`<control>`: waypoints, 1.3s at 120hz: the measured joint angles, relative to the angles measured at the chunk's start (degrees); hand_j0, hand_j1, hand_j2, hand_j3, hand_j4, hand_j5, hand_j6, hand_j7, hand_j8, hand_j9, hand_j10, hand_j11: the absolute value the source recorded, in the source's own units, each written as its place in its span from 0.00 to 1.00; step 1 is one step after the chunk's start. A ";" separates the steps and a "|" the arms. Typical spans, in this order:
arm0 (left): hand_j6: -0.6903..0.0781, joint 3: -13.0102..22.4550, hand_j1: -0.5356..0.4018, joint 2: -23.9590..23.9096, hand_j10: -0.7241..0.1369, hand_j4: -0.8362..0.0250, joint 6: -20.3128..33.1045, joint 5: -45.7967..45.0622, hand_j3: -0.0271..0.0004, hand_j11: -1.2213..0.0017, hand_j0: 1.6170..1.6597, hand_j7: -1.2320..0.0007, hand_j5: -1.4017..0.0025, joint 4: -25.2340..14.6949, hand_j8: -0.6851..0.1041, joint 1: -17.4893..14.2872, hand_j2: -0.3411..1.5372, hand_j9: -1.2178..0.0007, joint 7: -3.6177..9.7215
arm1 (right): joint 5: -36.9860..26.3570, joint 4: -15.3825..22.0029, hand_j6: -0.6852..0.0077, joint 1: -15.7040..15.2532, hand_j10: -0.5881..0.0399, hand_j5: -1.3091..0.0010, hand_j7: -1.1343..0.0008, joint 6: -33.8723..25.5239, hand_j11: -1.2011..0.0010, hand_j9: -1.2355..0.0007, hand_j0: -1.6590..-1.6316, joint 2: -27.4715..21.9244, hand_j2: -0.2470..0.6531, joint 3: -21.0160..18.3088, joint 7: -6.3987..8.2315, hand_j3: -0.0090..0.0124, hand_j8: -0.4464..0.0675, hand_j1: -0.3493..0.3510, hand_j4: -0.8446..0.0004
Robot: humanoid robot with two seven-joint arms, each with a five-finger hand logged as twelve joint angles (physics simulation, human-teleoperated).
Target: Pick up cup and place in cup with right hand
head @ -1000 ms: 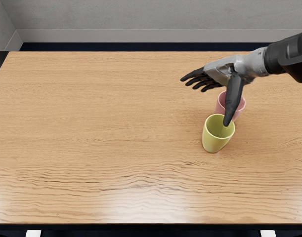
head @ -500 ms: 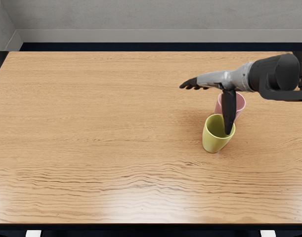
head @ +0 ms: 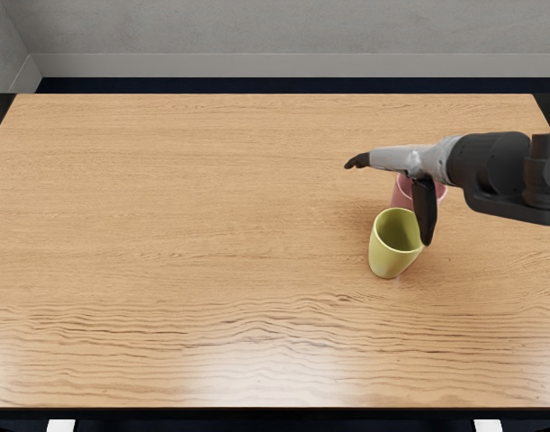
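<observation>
Shifted rightward, our right hand (head: pixel 399 159) spreads its thumb (head: pixel 425 211) from its fingers (head: pixel 357 162) over the pink cup (head: pixel 401 196); we should keep the thumb clear of the yellow cup (head: pixel 388 260).

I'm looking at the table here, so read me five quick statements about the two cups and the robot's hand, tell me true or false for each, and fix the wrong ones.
1. The right hand is reaching in from the picture's right side. True.
2. The yellow-green cup is lying on its side. False: it stands upright with its opening up.
3. The pink cup is partly hidden by the right hand. True.
4. The pink cup is already inside the yellow-green cup. False: it stands outside it, farther back on the table.
5. The right hand's fingers are wrapped around the yellow-green cup. False: they are extended and hold nothing.
</observation>
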 joint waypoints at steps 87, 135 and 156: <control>0.90 -0.02 0.94 0.00 0.84 0.97 0.00 -0.02 0.99 1.00 0.96 1.00 1.00 0.00 0.87 1.63 0.18 1.00 0.00 | -9.32 0.01 0.80 -3.60 0.73 0.88 0.86 2.76 0.87 0.87 0.03 4.56 0.31 -0.11 -0.02 0.42 0.62 0.24 0.85; 0.90 -0.01 0.94 0.00 0.84 0.97 0.00 -0.04 0.99 1.00 0.96 1.00 1.00 0.01 0.87 -0.09 0.18 1.00 0.00 | -9.26 0.01 0.83 -3.94 0.76 0.90 0.88 3.04 0.89 0.89 0.04 4.92 0.40 -0.06 0.00 0.42 0.66 0.23 0.87; 0.90 -0.04 0.94 0.00 0.84 0.97 0.00 -0.02 0.99 1.00 0.96 1.00 1.00 0.00 0.87 -0.18 0.18 1.00 0.00 | -9.26 0.01 0.84 -5.01 0.78 0.90 0.89 2.88 0.90 0.90 0.04 6.47 0.32 -0.17 0.00 0.42 0.68 0.19 0.88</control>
